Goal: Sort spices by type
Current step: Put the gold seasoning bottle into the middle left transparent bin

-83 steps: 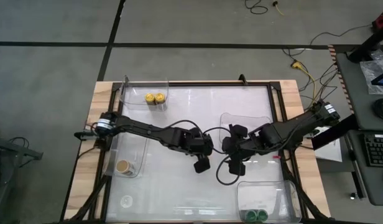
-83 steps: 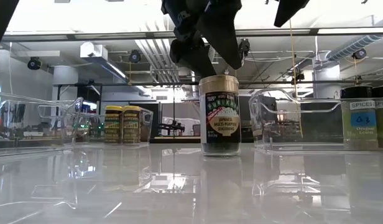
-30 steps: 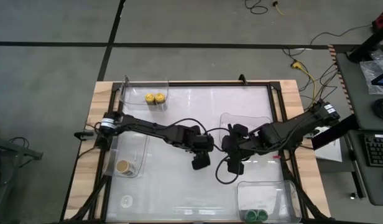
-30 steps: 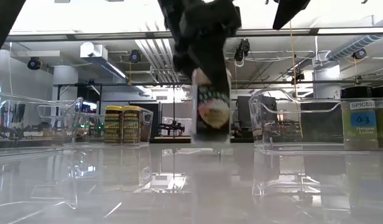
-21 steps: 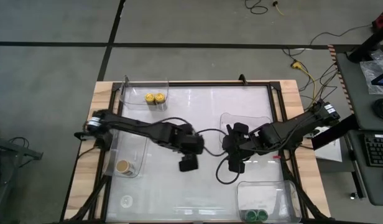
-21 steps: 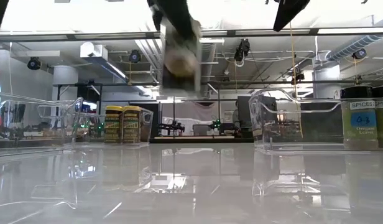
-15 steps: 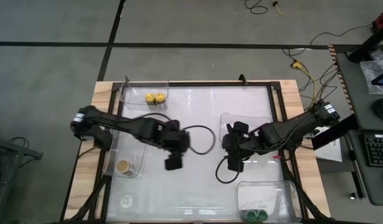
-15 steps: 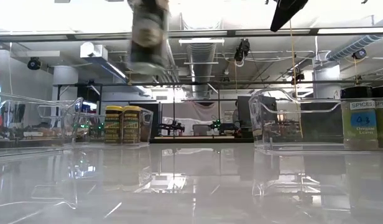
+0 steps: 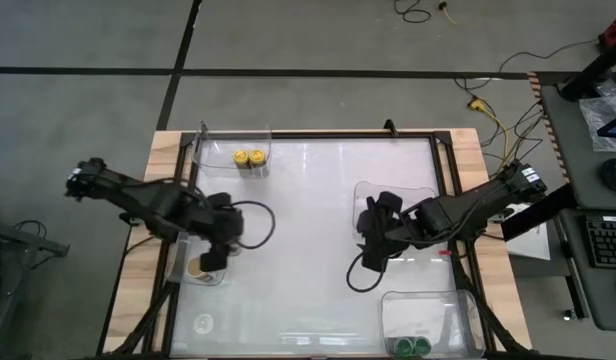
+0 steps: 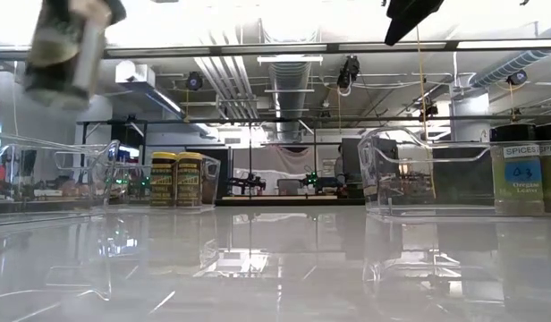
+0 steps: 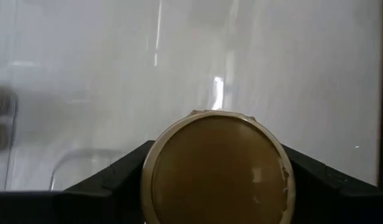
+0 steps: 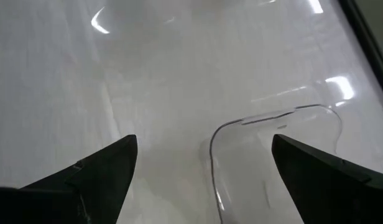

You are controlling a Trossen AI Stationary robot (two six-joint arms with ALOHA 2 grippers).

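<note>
My left gripper (image 9: 216,258) is shut on a spice jar (image 10: 65,49) with a tan lid (image 11: 216,168) and a dark label. It holds the jar high above the left clear tray (image 9: 226,228), where another tan-lidded jar (image 9: 197,267) stands. Two yellow-lidded jars (image 9: 249,158) stand in the far left tray, and green-lidded jars (image 9: 413,346) in the near right tray. My right gripper (image 9: 372,260) hangs open right of the table's middle, by the corner of a clear tray (image 12: 272,143), with nothing between its fingers. My left gripper pinches the jar between its two fingers (image 11: 117,174), which stand on opposite sides of the jar just below the lid's rim (image 11: 151,186). The fingers slant down from above, and the lid faces back toward the wrist. The jar hangs tilted, lifted clear of table and tray.
A clear tray (image 9: 398,200) stands under my right arm at the middle right. A small pale round thing (image 9: 202,323) lies near the table's near left corner. The glossy table top (image 9: 298,280) lies bare between the arms.
My left gripper has lifted the tan-lidded jar off the middle of the table and carried it up and toward the table's left edge, to above the left tray. The jar, upright on the table before, now hangs tilted.
</note>
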